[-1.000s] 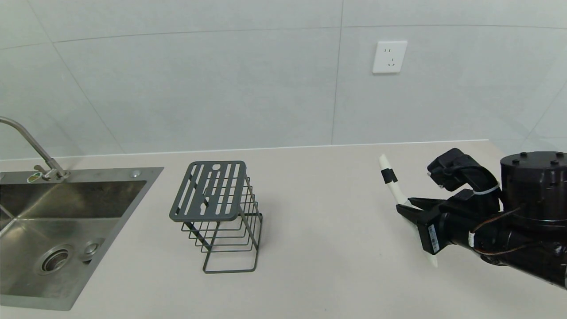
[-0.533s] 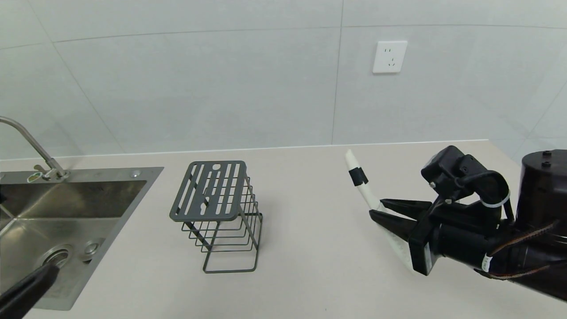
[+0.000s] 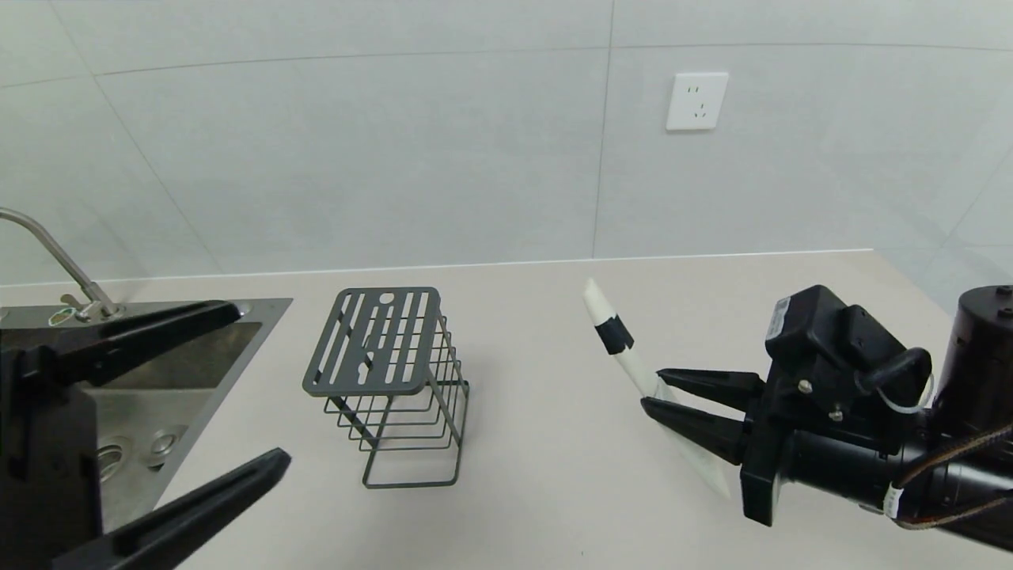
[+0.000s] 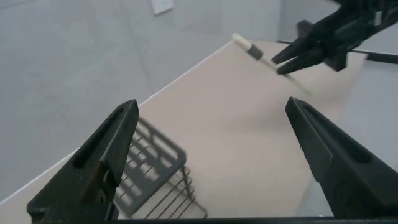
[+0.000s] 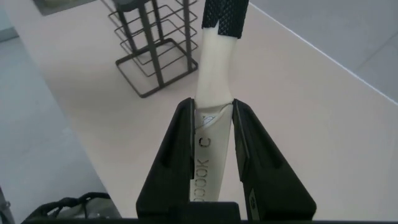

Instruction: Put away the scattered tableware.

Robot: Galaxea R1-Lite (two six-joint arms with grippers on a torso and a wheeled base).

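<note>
A long white utensil [image 3: 599, 308] with a black band near its far end is held above the counter, tilted up and away. My right gripper [image 3: 653, 389] is shut on its lower part, right of the dark wire rack [image 3: 384, 372]. In the right wrist view the fingers [image 5: 182, 134] clamp the utensil [image 5: 214, 68], with the rack [image 5: 149, 43] ahead. My left gripper [image 3: 257, 384] stands open and holds nothing, above the sink's near corner, left of the rack. The left wrist view shows its gripper [image 4: 211, 106] wide open, the rack [image 4: 152, 162] below and the utensil [image 4: 245, 45] farther off.
A steel sink [image 3: 182, 372] with a faucet [image 3: 47, 245] takes up the counter's left end. A wall outlet [image 3: 696, 100] sits on the tiled wall behind. Bare beige counter [image 3: 546, 443] lies between the rack and the right arm.
My right gripper has carried the utensil leftward, closer to the rack. The left gripper has moved into the head view at the lower left, open.
</note>
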